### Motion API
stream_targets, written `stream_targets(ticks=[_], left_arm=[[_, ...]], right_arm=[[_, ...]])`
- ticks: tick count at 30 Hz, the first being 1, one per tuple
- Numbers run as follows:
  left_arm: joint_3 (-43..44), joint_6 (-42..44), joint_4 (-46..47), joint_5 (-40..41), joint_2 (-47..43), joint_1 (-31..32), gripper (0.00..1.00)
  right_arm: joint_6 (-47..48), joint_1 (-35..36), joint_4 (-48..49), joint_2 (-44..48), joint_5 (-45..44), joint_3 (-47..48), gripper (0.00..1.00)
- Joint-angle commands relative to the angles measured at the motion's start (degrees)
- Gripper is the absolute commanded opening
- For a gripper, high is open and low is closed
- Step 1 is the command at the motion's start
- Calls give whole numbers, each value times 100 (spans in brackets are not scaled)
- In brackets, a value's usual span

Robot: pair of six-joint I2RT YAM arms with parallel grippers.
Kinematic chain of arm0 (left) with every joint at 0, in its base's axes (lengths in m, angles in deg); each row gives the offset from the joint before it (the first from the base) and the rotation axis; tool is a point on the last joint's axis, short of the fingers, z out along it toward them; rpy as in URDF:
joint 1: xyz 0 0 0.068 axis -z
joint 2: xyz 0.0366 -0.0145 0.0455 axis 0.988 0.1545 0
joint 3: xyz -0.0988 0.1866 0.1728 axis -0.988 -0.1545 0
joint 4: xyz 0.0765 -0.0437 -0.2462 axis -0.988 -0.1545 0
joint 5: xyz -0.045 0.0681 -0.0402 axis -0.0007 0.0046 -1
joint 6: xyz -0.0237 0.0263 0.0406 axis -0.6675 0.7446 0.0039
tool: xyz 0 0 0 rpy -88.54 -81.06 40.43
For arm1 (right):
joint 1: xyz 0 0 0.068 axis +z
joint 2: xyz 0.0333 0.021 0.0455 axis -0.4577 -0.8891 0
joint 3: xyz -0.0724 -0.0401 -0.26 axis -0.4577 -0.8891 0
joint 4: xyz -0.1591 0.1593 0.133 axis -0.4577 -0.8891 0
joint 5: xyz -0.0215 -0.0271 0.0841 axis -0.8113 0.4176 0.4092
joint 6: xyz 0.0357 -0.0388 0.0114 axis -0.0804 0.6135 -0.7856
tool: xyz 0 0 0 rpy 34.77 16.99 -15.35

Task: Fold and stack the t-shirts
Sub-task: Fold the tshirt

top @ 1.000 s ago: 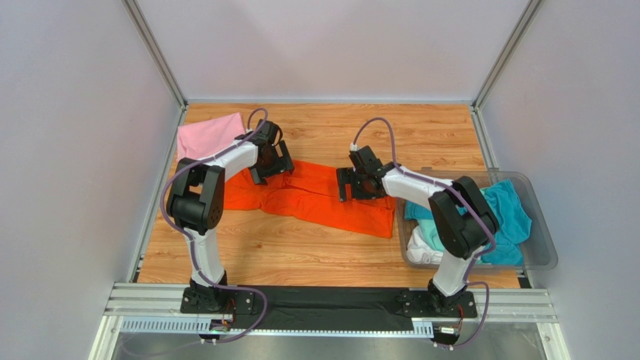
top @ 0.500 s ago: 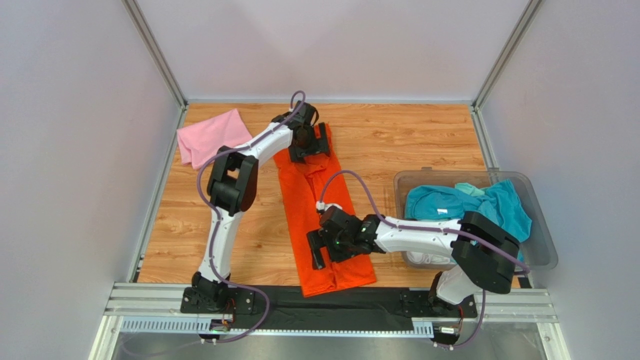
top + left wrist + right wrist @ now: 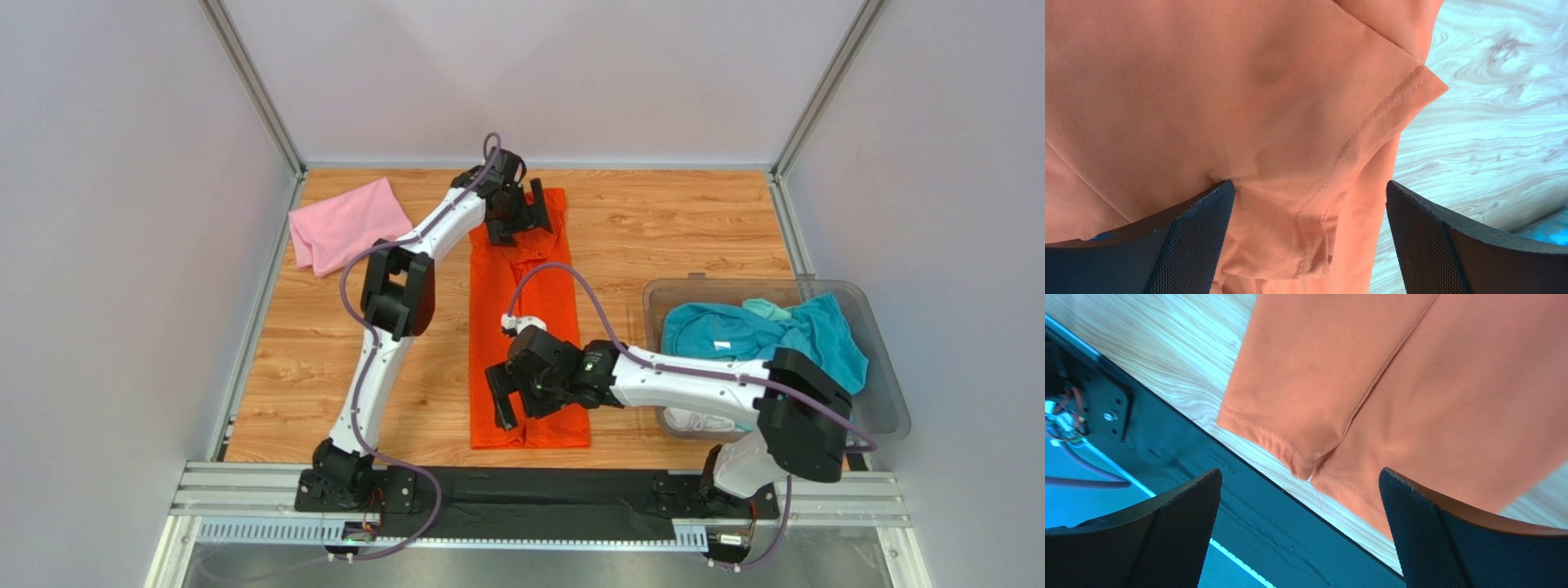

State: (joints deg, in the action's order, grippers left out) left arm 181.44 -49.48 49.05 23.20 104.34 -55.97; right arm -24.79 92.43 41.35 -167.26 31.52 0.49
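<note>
On wooden table [image 3: 687,233] orange t-shirt [image 3: 497,288] is lying lengthwise; we're hovering left gripper [image 3: 1309,242] and right gripper [image 3: 1300,530] at its ends, fingers spread, gripping nothing; next probably pinching ends to fold

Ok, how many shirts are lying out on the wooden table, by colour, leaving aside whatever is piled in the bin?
Orange t-shirt: 1
Pink t-shirt: 1
Total: 2

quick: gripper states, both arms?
Left gripper: open, over a sleeve of the orange t-shirt.
Right gripper: open, over its hem, holding nothing.
</note>
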Motion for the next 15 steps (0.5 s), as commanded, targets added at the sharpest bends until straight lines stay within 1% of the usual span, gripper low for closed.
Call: stream_targets(ticks=[1,3,5,6,7,9,10,11,12,13,14,15], left_arm=[[235,32,164,-339,140,-133,100],[349,120,243,-594,-44,-124,100],[262,199,252,-639,-544,-98,100],[166,330,235,-578,-998,-54,100],[52,410,226,-525,-1255,-28,100],[-492,586,156,-333,-1826,69,100],[-755,621,147,-262,-2464,95,100],[-1393,647,138,-183,-2810,131,100],[-1782,674,147,-8,-3170,192,100],[-2656,639,138,107,-3914,236,100],[-3126,578,182,230,-4295,280,100],[-3609,543,217,440,-5030,411,100]], right_arm=[[58,-15,-213,565,-604,270,100],[-117,-67,-266,881,-858,235,100],[-381,-129,-397,1224,-1113,164,100],[-477,-155,-520,1347,-1410,121,100],[-574,-164,-573,1478,-1553,59,100],[-794,-217,-687,1909,-1843,-134,100],[-864,-226,-749,2050,-1896,-213,100],[-935,-226,-758,2321,-1906,-292,100],[-961,-226,-767,2445,-1914,-476,100],[-953,-235,-776,2568,-1906,-556,100],[-953,-243,-828,2735,-1880,-687,100],[-979,-235,-976,2806,-1888,-732,100]])
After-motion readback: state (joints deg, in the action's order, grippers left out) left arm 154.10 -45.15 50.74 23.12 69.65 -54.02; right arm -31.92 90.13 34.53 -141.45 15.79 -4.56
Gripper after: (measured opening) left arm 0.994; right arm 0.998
